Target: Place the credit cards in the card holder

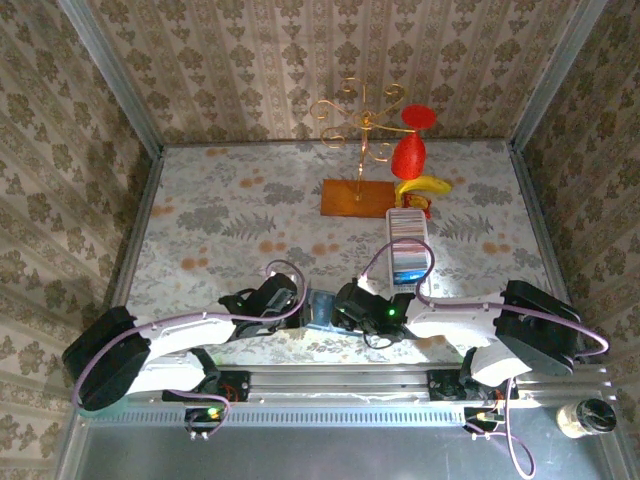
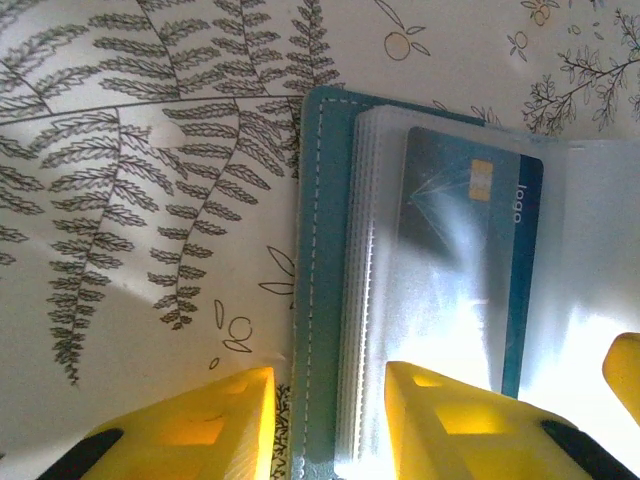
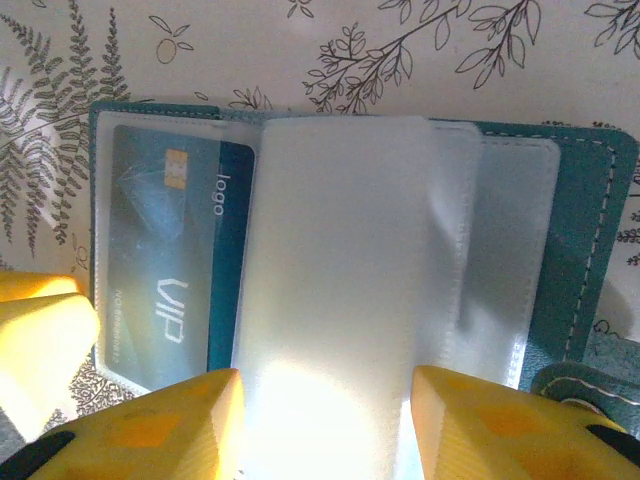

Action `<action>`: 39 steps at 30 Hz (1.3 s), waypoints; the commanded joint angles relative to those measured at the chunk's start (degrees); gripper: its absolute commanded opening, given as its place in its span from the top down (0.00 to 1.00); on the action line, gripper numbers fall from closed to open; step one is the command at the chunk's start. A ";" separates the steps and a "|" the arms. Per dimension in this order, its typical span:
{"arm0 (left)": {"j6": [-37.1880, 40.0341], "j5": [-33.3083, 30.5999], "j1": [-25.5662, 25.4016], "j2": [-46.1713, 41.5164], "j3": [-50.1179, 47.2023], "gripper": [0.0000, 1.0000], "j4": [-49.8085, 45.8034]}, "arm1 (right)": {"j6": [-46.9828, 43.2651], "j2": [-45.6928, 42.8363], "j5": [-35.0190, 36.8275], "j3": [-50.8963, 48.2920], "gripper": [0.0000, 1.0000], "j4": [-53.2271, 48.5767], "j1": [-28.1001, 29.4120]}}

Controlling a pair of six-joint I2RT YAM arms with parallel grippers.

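The card holder [image 1: 322, 308] lay open at 6 o'clock on the desk [image 1: 220, 200], judged light and floppy with slippery clear sleeves [image 3: 340, 250], best taken by its stiffer teal cover [image 2: 308, 300], which the left pincer [image 2: 330, 385] straddled narrowly parted while the right pincer [image 3: 328, 385] bracketed one sleeve, perhaps pinching it.

Card holder [image 3: 600, 200] x1. Blue card [image 3: 170, 260] x1. White tray [image 1: 409, 211] x1; its cards [image 1: 408, 228] too small to count. Gold wire stand [image 1: 362, 130] x1. Red obj [image 1: 408, 155] x2, yellow obj [image 1: 425, 186] x1. Jar [image 1: 585, 418] x1.
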 commanded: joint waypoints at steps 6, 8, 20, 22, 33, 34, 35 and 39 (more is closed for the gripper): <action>-0.56 -0.32 -0.96 1.36 0.51 0.67 1.05 | -0.88 -1.86 1.04 1.68 0.50 -6.07 -0.25; -0.57 -0.23 -1.15 1.54 0.51 0.67 1.23 | -0.88 -1.75 0.62 1.57 0.50 -5.09 -0.25; -2.53 -0.59 -3.32 1.41 0.15 0.69 2.19 | -3.05 -0.88 -1.62 4.08 0.51 2.91 -0.17; -3.06 -0.74 -3.80 1.30 0.02 0.70 2.37 | -2.95 -0.54 -1.76 4.25 0.51 4.06 -0.17; -4.95 -5.32 -4.09 -6.78 -2.72 0.70 -2.90 | 0.64 6.04 -5.36 2.78 0.51 15.25 -0.60; -5.05 -5.49 -4.08 -7.50 -2.95 0.70 -3.30 | 0.74 6.53 -5.76 2.65 0.51 16.56 -0.69; -5.14 -5.63 -4.06 -8.30 -3.25 0.70 -3.51 | 1.01 7.13 -6.50 2.71 0.51 17.38 -0.86; -5.45 -6.78 -3.97 -10.59 -3.58 0.70 -5.36 | 1.67 8.57 -7.63 3.00 0.50 18.89 -0.96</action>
